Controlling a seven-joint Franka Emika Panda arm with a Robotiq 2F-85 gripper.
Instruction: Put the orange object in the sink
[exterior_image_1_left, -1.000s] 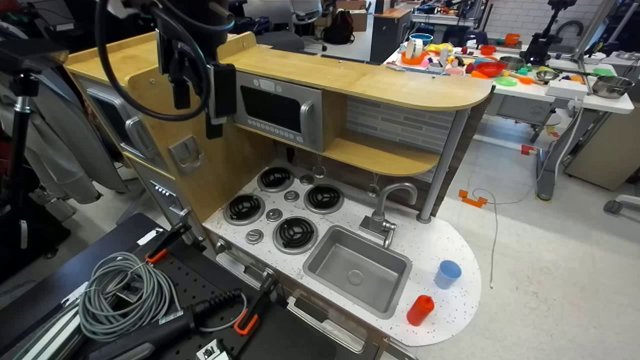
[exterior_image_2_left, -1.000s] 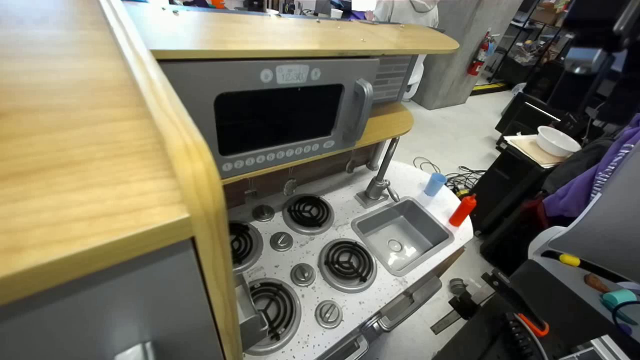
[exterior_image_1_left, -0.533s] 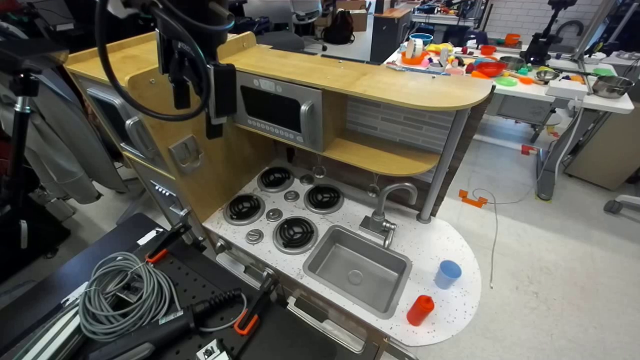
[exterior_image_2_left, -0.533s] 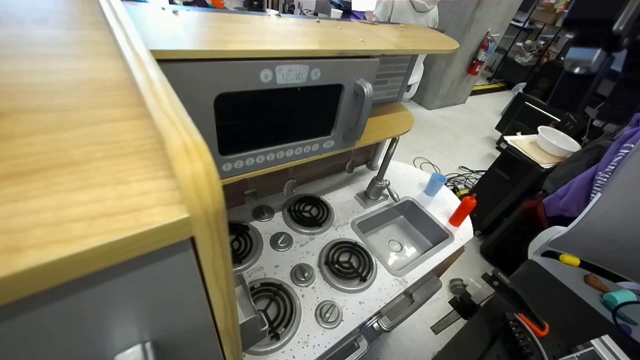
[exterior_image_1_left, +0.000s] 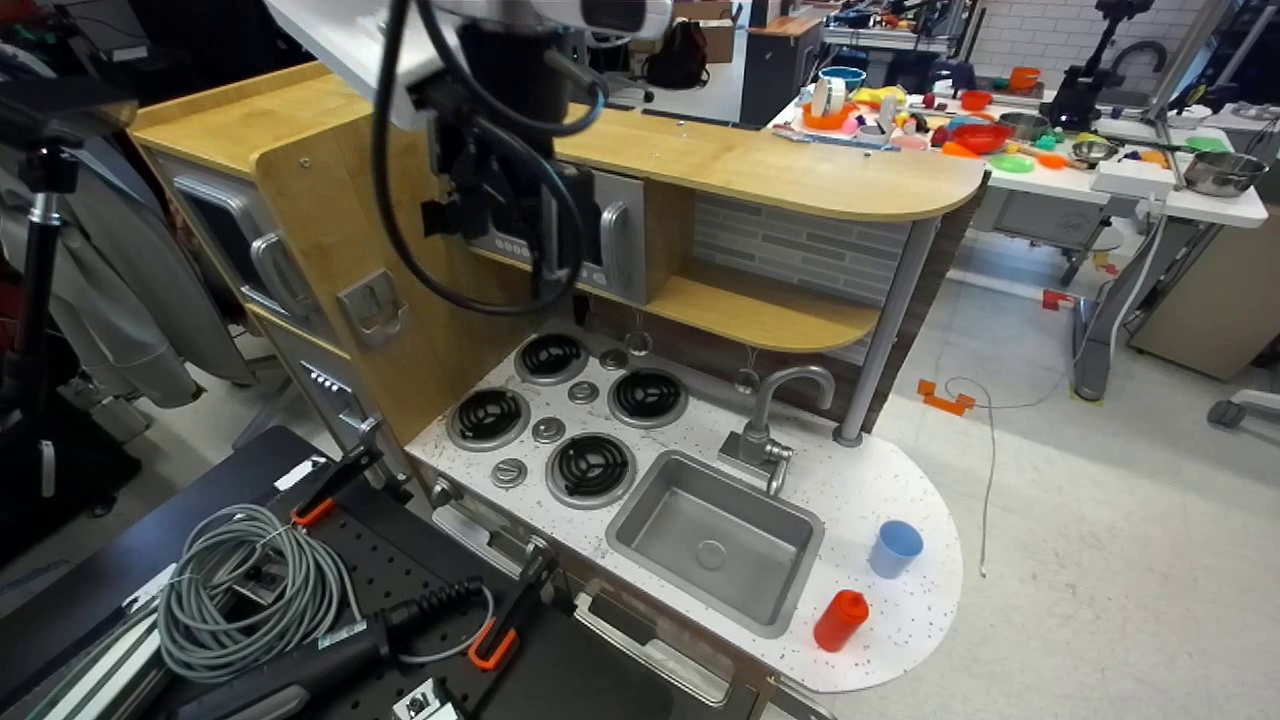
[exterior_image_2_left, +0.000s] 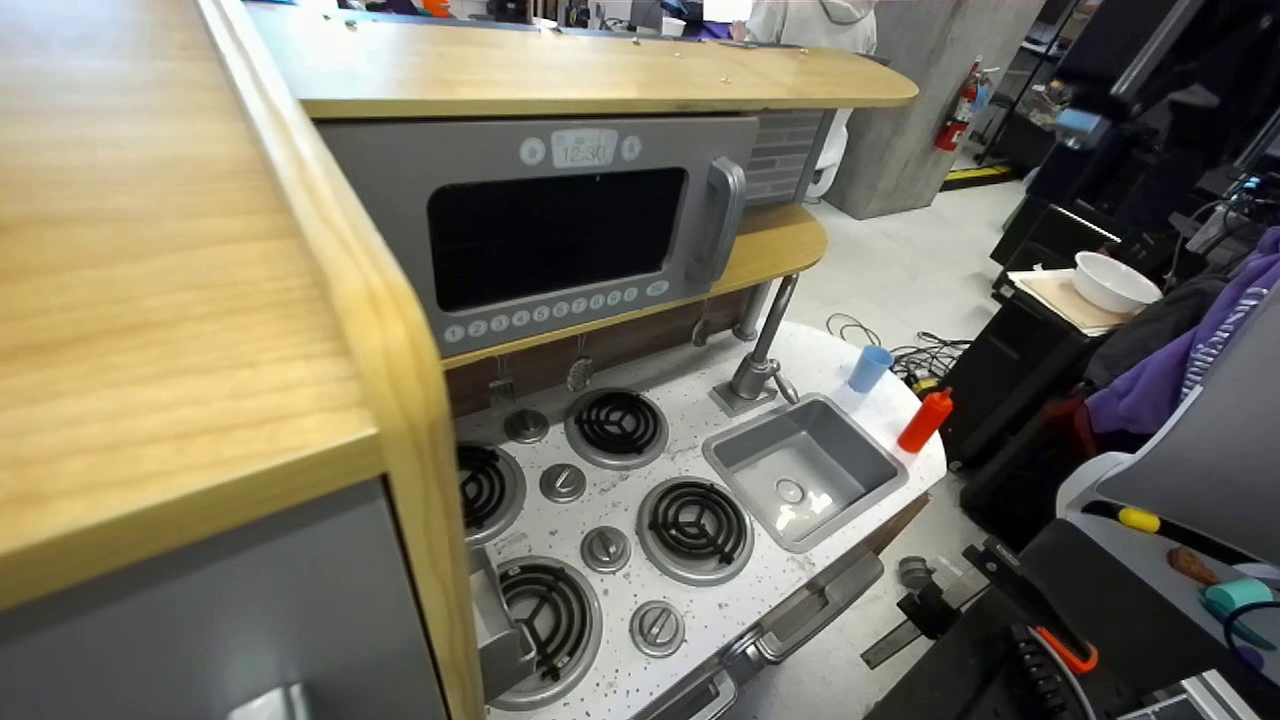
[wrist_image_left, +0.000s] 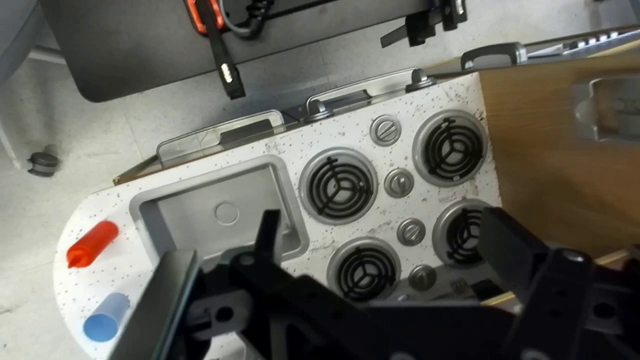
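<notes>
Speckled and white, a toy-kitchen countertop (exterior_image_1_left: 880, 490) shows in all three views. On its rounded end stands the orange-red bottle (exterior_image_1_left: 841, 620), upright, outside the sink (exterior_image_1_left: 690, 530) and near its rim; in an exterior view we have it at the sink's 4 o'clock. The wrist view turns things round: we find the bottle between 8 and 9 o'clock of the sink, with the blue cup (wrist_image_left: 106, 317) near it at 6 o'clock, open mouth showing. The faucet (exterior_image_1_left: 760, 430) rises at the sink's 1 o'clock in an exterior view. From the wrist we count four burners (wrist_image_left: 341, 186), one partly behind the gripper (wrist_image_left: 381, 217), and only from there can we read the jaws: they stand wide apart. In an exterior view a black cable (exterior_image_1_left: 382, 160) loops in front of the gripper, and we cannot tell its state. The microwave (exterior_image_2_left: 560, 230), its display reading 12:30, shows its face in an exterior view, where we also get a white bowl (exterior_image_2_left: 1110, 285) at the bottle's 2 o'clock and a fire extinguisher (exterior_image_2_left: 962, 108) at its 12 o'clock. An exterior view gives us coiled grey cable (exterior_image_1_left: 250, 590) on a black bench (exterior_image_1_left: 590, 660), at the bottle's 9 o'clock, and a crowded table (exterior_image_1_left: 1215, 207) toward 1 o'clock.
</notes>
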